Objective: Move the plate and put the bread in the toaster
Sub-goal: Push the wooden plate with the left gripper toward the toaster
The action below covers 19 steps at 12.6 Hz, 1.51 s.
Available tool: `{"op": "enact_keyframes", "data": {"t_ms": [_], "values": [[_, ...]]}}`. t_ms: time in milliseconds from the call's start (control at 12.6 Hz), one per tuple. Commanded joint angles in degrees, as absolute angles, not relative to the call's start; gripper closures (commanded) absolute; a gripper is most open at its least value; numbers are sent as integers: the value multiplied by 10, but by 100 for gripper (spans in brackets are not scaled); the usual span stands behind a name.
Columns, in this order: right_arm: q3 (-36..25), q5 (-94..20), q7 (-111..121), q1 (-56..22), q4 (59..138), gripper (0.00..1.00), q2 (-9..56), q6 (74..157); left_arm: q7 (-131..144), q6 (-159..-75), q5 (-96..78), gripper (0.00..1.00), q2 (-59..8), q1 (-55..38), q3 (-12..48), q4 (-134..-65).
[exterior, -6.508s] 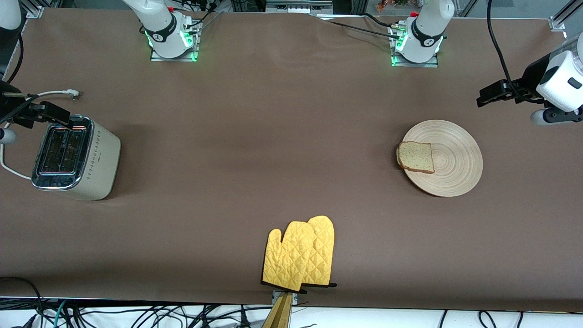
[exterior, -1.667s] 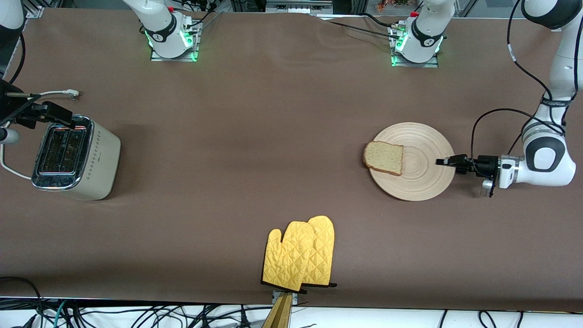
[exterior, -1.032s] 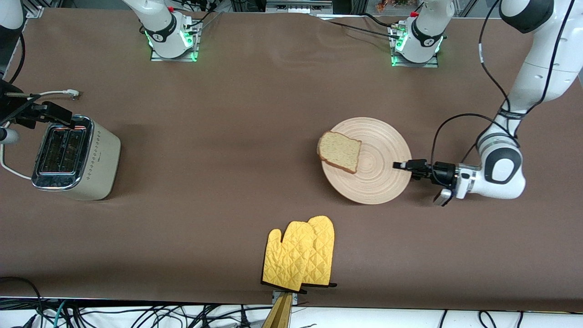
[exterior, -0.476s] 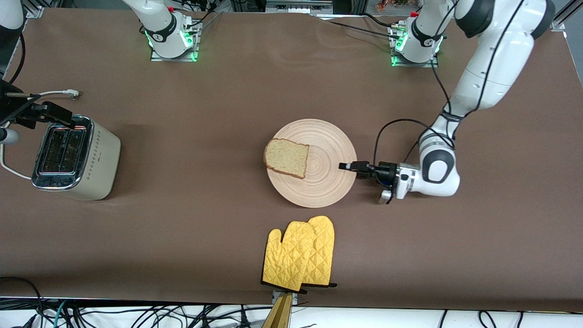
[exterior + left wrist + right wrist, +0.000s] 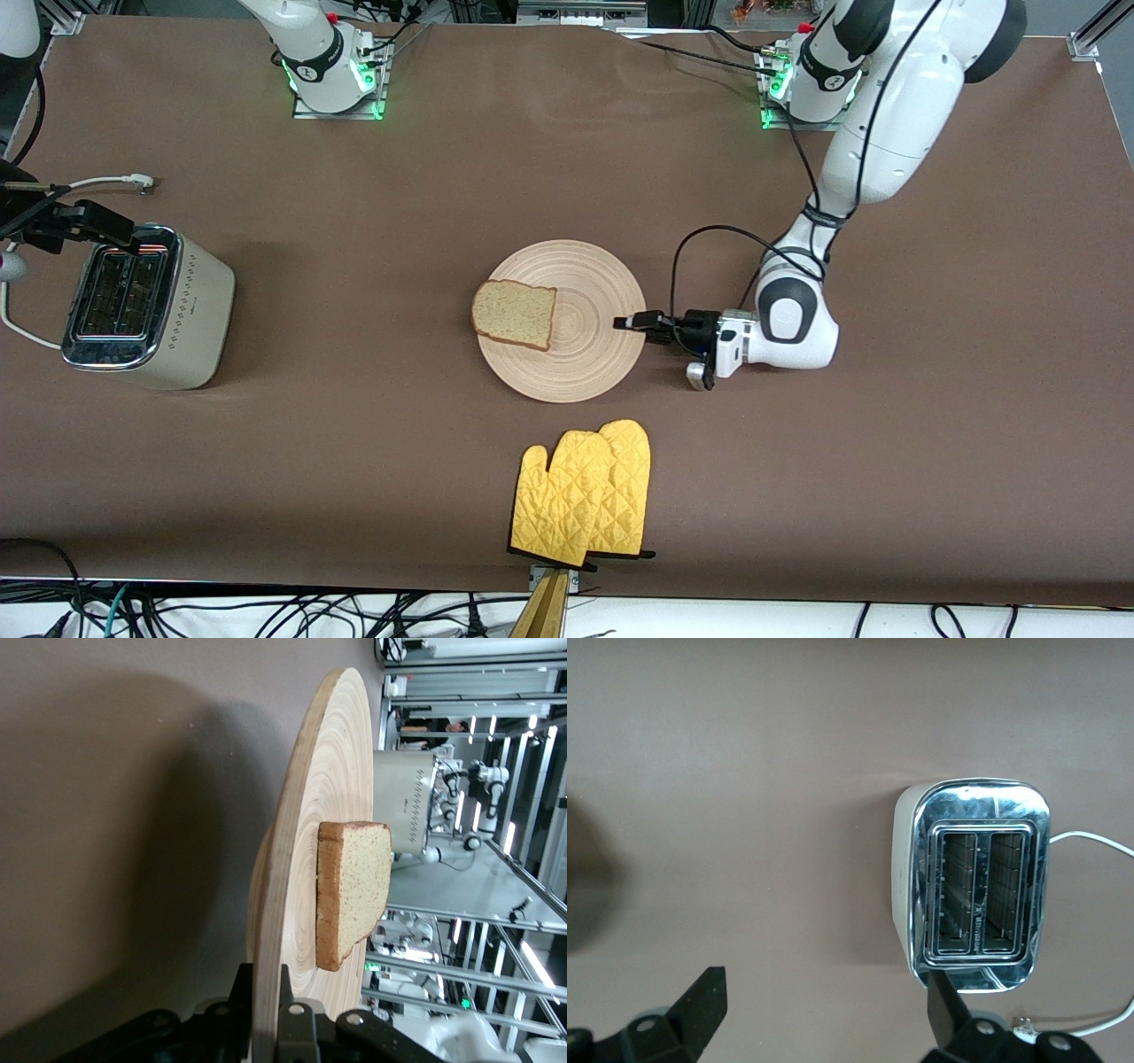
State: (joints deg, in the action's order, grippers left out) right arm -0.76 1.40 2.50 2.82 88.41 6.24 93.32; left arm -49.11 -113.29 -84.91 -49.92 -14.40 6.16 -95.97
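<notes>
The round wooden plate is held just above the middle of the table with the bread slice on it, at the edge toward the right arm's end. My left gripper is shut on the plate's rim at the side toward the left arm's end. The left wrist view shows the plate clamped between the fingers of my left gripper, and the bread on it. The cream toaster stands at the right arm's end, both slots empty. My right gripper waits open above the toaster.
A pair of yellow oven mitts lies at the table edge nearest the front camera, just nearer than the plate. The toaster's white cord runs off beside it. Bare brown table lies between plate and toaster.
My left gripper came down, took the plate's rim and has lifted and carried the plate with the bread from the left arm's end to the table's middle. The right arm has not moved.
</notes>
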Motion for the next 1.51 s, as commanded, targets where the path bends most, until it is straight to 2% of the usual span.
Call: {"op": "enact_keyframes", "data": {"t_ms": [0,476,794,952,1032,1270,1349,1429], "values": [[-4,10,20,33,881,0,61,946,-488,-1129,-906,100,-492,-198,25,-955],[-4,13,24,33,882,0,83,945,-495,-1197,-954,100,-494,-254,18,-956],[-4,14,31,33,882,0,93,940,-488,-1199,-954,100,-497,-259,18,-958],[-4,14,24,30,882,0,104,937,-488,-1199,-956,90,-494,-258,15,-962],[-3,14,23,30,882,0,104,937,-487,-1199,-956,79,-491,-258,11,-963],[-1,11,20,29,885,0,117,937,-488,-1199,-955,59,-490,-255,8,-970],[2,9,19,25,885,0,124,937,-489,-1198,-955,37,-485,-252,8,-975],[2,7,19,15,888,0,127,937,-489,-1198,-953,8,-477,-252,7,-979]]}}
